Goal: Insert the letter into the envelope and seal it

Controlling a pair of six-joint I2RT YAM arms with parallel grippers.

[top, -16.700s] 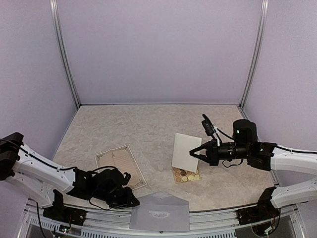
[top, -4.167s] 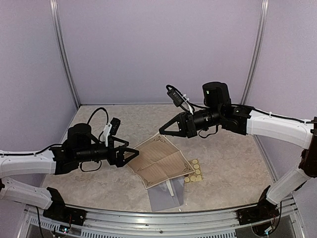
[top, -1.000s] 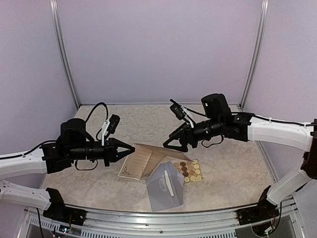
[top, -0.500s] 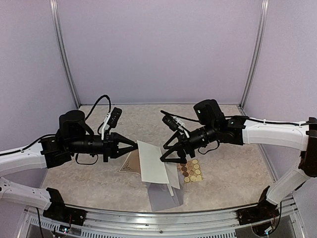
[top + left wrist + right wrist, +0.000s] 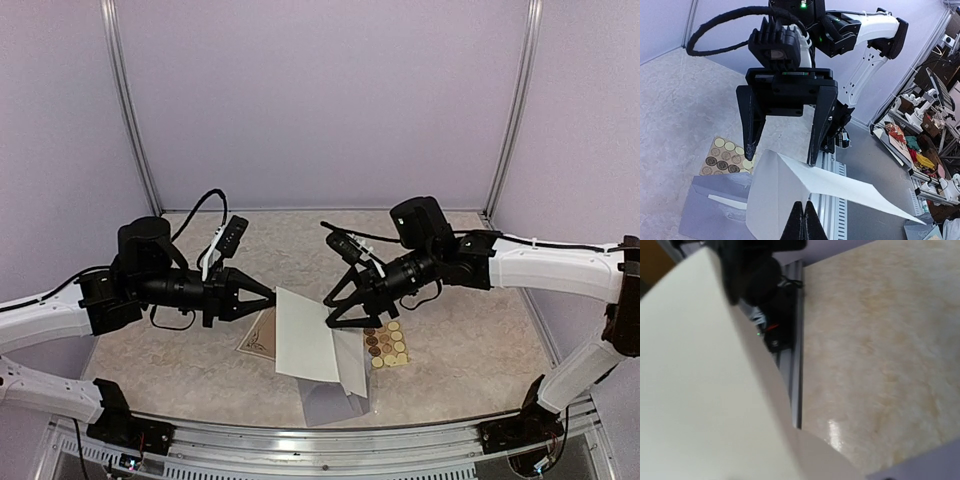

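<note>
Left wrist: left claw [image 5: 802,216] pinches the letter [image 5: 774,200]; right claw [image 5: 781,156] (spread wide) straddles its crease.

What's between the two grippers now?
The folded letter, pinched by the left gripper, its far edge at the open right gripper; top external view.

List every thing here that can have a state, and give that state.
left claw: shut on the letter.
right claw: open, at the letter's fold.
letter: folded, held up by one edge.
envelope: lying on the table, unsealed, letter not in it.
sticker sheet: flat on the table, not gripped.
</note>
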